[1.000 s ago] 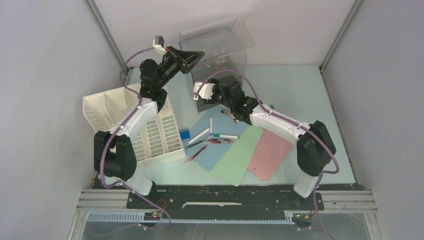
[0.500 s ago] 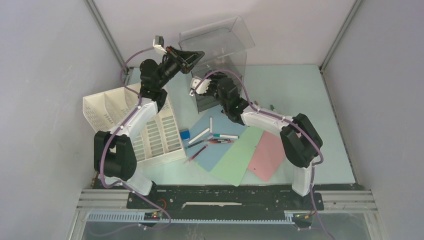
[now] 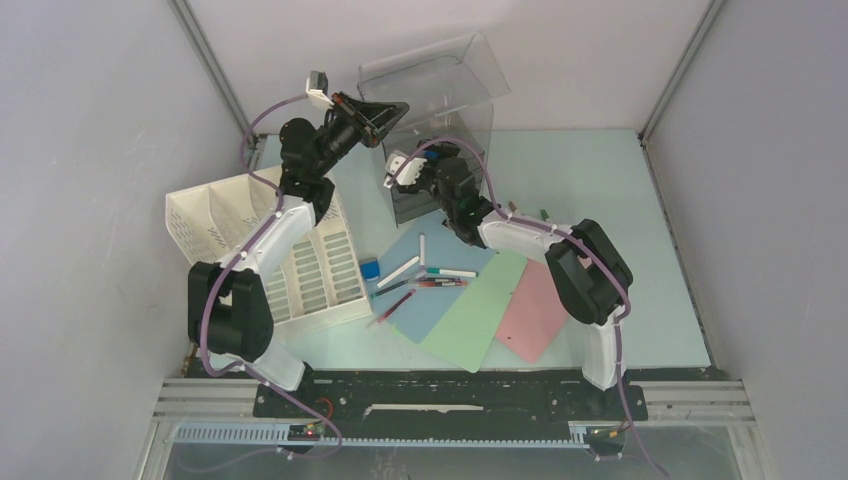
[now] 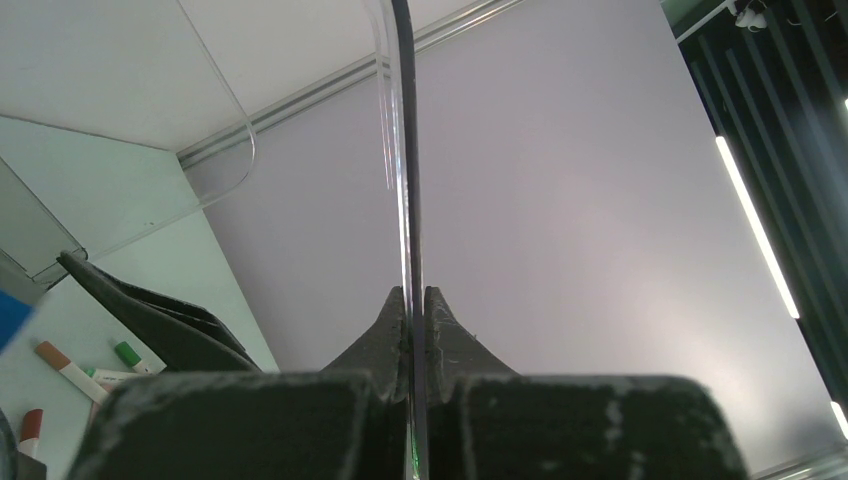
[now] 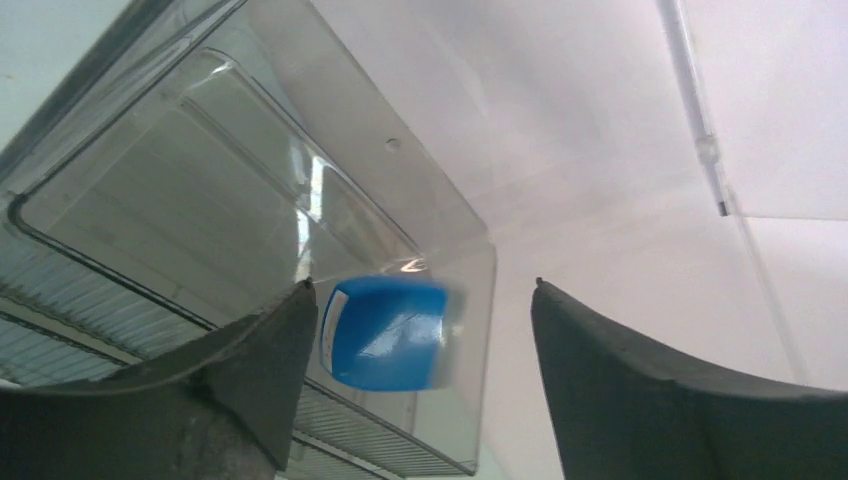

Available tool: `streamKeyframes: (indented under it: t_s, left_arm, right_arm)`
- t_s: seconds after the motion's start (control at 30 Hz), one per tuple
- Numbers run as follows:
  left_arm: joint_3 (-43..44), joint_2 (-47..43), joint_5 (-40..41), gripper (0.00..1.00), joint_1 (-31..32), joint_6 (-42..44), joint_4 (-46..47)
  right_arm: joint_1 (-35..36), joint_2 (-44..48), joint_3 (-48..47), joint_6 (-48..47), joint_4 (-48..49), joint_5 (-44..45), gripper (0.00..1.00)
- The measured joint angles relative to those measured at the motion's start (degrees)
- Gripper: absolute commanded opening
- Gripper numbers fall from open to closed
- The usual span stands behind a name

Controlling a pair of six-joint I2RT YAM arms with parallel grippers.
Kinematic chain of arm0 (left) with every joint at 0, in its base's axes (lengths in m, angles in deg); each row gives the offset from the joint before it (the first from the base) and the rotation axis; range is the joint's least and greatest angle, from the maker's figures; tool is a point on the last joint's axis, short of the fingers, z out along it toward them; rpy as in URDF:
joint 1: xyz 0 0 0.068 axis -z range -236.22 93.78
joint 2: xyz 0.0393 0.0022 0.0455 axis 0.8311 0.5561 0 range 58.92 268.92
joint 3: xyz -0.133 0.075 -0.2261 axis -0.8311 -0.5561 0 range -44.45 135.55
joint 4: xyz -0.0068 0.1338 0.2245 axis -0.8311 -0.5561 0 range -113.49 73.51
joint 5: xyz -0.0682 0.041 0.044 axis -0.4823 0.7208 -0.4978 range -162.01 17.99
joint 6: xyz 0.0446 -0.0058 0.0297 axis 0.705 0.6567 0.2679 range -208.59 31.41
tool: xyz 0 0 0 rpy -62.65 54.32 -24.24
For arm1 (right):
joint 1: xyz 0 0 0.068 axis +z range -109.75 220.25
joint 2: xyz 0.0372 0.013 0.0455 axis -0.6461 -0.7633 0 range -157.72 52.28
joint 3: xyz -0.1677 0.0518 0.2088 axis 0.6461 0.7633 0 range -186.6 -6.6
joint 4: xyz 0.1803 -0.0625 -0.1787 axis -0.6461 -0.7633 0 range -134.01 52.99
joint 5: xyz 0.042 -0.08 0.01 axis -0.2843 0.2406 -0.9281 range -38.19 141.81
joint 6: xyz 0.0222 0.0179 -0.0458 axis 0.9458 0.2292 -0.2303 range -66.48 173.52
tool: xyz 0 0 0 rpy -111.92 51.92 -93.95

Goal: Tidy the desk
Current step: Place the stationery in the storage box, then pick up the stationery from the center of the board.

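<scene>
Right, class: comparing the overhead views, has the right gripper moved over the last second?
Yes. The right gripper has shifted slightly up the overhead view, away from the near edge and closer in against the clear box, which has stayed put.

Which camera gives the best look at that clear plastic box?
The top external view: nearly the whole clear plastic box shows, standing on the desk. The left wrist view shows only one thin wall edge-on, pinched in the left gripper; the right wrist view only part of its inside.
</scene>
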Motion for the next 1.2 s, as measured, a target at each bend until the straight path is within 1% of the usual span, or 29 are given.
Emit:
streamKeyframes:
  t_s: [0.1,0.47,0.73,0.87,0.97,1.03,1.2]
  left_arm:
    - [0.0,0.0,0.0,0.00,0.0,0.0,0.0]
    - [0.0,0.0,0.0,0.00,0.0,0.0,0.0]
    - [0.0,0.0,0.0,0.00,0.0,0.0,0.0]
    - [0.0,0.0,0.0,0.00,0.0,0.0,0.0]
    - [0.0,0.0,0.0,0.00,0.0,0.0,0.0]
    - [0.0,0.0,0.0,0.00,0.0,0.0,0.0]
    - [0.0,0.0,0.0,0.00,0.0,0.0,0.0]
  right_arm:
    - [0.0,-0.7,0.0,0.7,-0.2,-0.2,0.92]
    - [0.5,-0.2,0.0,4.5,-2.8,-1.2,0.92]
    - [2.1,6.1,1.4,8.8,-7.8,-2.1,0.92]
    - [2.8,10.1,2.2,11.6,-11.5,-3.2,0.94]
    - [3.1,13.1,3.9,13.2,-14.8,-4.3,0.98]
    - [3.4,15.0,5.4,14.2,-18.1,-5.4,0.99]
    - [4.3,19.4,9.6,16.8,-28.7,-10.7,1.00]
